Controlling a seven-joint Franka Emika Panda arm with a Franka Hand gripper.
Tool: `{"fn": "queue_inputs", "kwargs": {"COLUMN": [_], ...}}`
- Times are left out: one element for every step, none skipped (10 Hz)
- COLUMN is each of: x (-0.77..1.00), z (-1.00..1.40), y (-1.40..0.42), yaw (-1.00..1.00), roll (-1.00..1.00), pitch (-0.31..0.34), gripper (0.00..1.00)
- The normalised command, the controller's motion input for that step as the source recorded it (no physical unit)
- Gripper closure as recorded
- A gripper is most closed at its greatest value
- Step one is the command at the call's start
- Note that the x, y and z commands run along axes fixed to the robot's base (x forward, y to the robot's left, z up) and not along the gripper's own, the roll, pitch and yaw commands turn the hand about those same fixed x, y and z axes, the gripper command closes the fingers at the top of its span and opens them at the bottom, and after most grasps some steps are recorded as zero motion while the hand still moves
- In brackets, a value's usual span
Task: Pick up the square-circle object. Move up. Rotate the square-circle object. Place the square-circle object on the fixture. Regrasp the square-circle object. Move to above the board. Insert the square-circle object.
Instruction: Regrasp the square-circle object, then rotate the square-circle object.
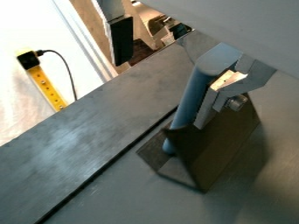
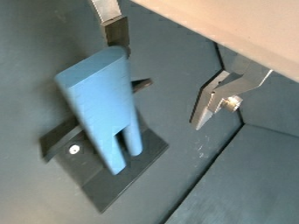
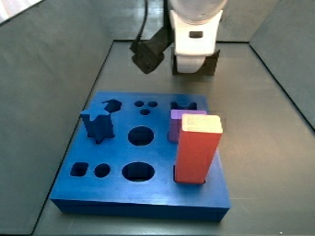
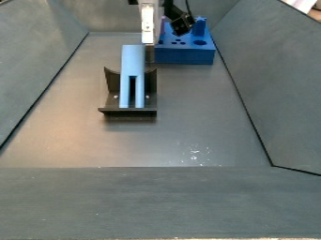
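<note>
Fixture: in a side view you see the fixture (image 4: 128, 101) nearest you, left of centre on the dark floor, a dark bracket on a base plate.

Square-circle object: the square-circle object (image 4: 133, 73) stands on the fixture, leaning against the bracket's upright. In both wrist views you see it as a pale grey-blue bar, its lower end down on the base plate (image 2: 107, 112) (image 1: 194, 92).

Gripper: the gripper (image 4: 148, 28) sits just beyond the peg's top end, between the fixture and the board.

Fingers: you can see them released. In a wrist view one silver finger (image 2: 216, 96) stands well clear of the peg on one side, and the other finger (image 2: 111, 22) shows just past the peg's upper end. Neither pad touches the peg there.

Board: the board (image 3: 135, 161) lies at the far end in that first side view (image 4: 186, 47), a bright-blue slab with holes.

Pieces on the board: in a side view you see a tall red-orange block (image 3: 198, 147) with a pale top standing in it, and a dark blue notched peg (image 3: 96, 123).
</note>
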Motion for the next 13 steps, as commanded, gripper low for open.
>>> {"fn": "queue_inputs", "kwargs": {"x": [0.71, 0.58, 0.5, 0.44, 0.31, 0.27, 0.17, 0.0, -1.0, -1.0, -1.0, -1.0, -1.0], "z": [-0.04, -0.03, -0.04, -0.03, -0.03, -0.03, -0.02, 0.0, 0.89, 0.89, 0.88, 0.86, 0.83], "y": [0.0, 0.0, 0.0, 0.0, -0.01, -0.01, -0.01, 0.0, 0.36, 0.36, 0.32, 0.3, 0.27], "yaw": [-0.04, -0.02, -0.01, 0.0, 0.02, 0.03, 0.05, 0.0, 0.0, 0.0, -0.02, -0.03, -0.05], "roll": [0.05, 0.06, 0.07, 0.07, 0.08, 0.09, 0.09, 0.0, 0.0, -0.01, -0.07, -0.09, -0.12], "pitch": [0.073, 0.091, 0.102, 0.108, 0.121, 0.127, 0.135, 0.0, 0.0, -0.005, -0.048, -0.059, -0.061], "gripper": [0.0, 0.0, 0.0, 0.0, 0.0, 0.0, 0.0, 1.0, 1.0, 1.0, 1.0, 1.0, 1.0]}}
